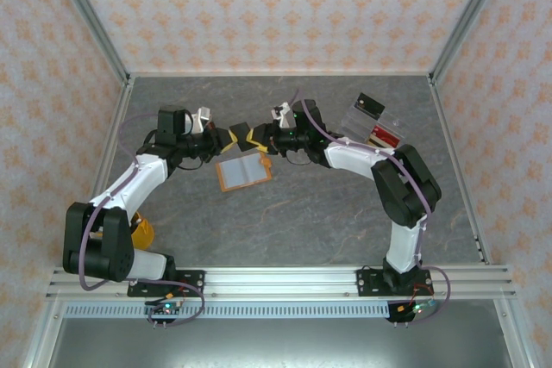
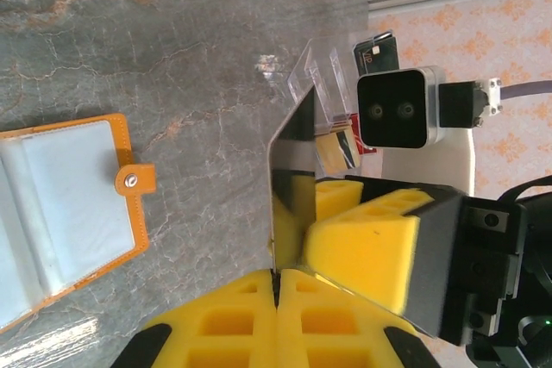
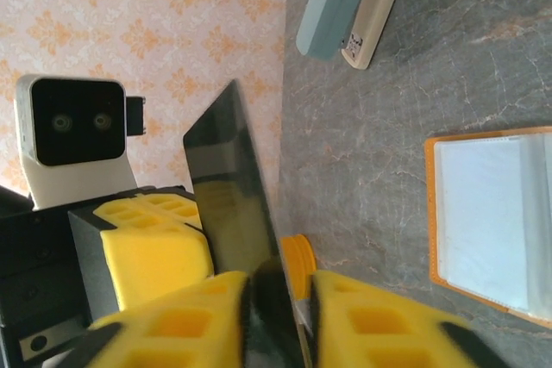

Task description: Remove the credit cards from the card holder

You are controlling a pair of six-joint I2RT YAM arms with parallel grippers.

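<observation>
Left gripper (image 2: 276,280) clamps a dark credit card (image 2: 291,161). Right gripper (image 3: 280,290) straddles it, grip uncertain. The card holder (image 1: 244,172) lies open.

Flat orange book-like card holder (image 1: 244,171) with greyish see-through pockets, lying open, pockets facing up, thin dark glossy rectangular card (image 2: 293,170) raised on edge near its far side, reddish flat cards (image 1: 385,136) well apart to the right.

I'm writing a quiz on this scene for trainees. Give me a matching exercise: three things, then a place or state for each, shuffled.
Things:
1 card
2 card holder
3 tray

Places or states:
a lies open on the table
b clear plastic, at the far right
c pinched in the left gripper, off the table

Pairs: 1-c; 2-a; 3-b
</observation>
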